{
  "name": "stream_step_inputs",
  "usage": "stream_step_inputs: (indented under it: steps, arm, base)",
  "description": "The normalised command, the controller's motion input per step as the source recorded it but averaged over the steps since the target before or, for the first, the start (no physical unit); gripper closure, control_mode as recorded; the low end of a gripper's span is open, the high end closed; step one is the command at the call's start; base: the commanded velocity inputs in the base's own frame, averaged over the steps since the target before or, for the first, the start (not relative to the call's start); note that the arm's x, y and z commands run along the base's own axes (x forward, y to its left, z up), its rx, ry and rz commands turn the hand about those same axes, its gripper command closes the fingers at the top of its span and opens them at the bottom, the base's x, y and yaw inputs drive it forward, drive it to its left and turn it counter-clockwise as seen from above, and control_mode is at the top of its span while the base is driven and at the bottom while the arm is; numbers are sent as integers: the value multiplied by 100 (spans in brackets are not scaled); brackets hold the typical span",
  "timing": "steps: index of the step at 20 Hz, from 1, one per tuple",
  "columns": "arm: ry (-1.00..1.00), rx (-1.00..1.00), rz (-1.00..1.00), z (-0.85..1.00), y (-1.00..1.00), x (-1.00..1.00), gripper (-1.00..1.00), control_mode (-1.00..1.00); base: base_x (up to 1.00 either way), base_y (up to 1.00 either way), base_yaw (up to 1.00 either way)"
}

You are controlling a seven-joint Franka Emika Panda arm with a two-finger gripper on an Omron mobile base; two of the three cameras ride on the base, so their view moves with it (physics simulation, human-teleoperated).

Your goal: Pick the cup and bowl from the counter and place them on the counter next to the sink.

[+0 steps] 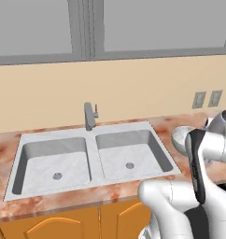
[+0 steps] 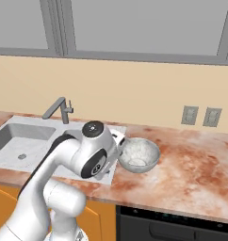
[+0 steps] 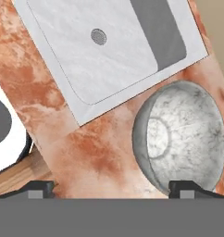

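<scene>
Bowl (image 2: 139, 155) position: upright on the counter (image 2: 191, 160), just beside the right edge of the sink (image 2: 21, 141), with its pale marbled inside facing up. In the hand view the bowl (image 3: 181, 139) lies near the sink's corner, one fingertip (image 3: 188, 189) standing before its rim. Gripper (image 3: 111, 190) condition: jaws spread fully apart, one tip at each side of the hand view, nothing held between them. An upright grey tap (image 1: 89, 115) stands behind the two basins. Two wall outlets (image 2: 200, 116) sit on the cream backsplash above the counter.
</scene>
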Motion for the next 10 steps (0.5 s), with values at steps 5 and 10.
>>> stream_step_inputs:
  steps: [5,10]
  arm:
    - [-2,8,-42,72,24,-6,-100,-100]
    - [-11,20,-45,65,13,-31,-100,-100]
  base:
    - [0,0,0]
    - [0,0,0]
